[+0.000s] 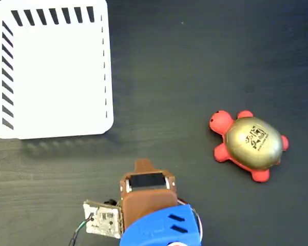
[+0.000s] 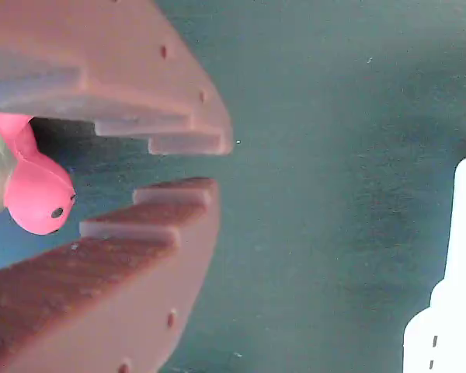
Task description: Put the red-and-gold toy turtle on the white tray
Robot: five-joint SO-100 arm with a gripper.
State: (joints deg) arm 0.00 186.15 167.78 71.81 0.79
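The red-and-gold toy turtle [image 1: 251, 144] lies on the dark table at the right of the fixed view, head pointing up-left, gold shell with a black logo facing up. The white tray [image 1: 51, 77] sits in the top left corner with nothing on it. My gripper [image 1: 143, 165] is at the bottom centre, well left of the turtle and below the tray. In the wrist view my gripper [image 2: 193, 165] is shut apart from a thin slit at the tips, holding nothing. The turtle's red head [image 2: 36, 194] shows behind the jaws at the left, and the tray's edge [image 2: 460, 295] at the right.
The arm's brown wrist with a blue body [image 1: 161, 228] and a small circuit board [image 1: 102, 219] fills the bottom centre of the fixed view. Bare dark wood-grain table [image 1: 195, 61] lies between tray, turtle and arm.
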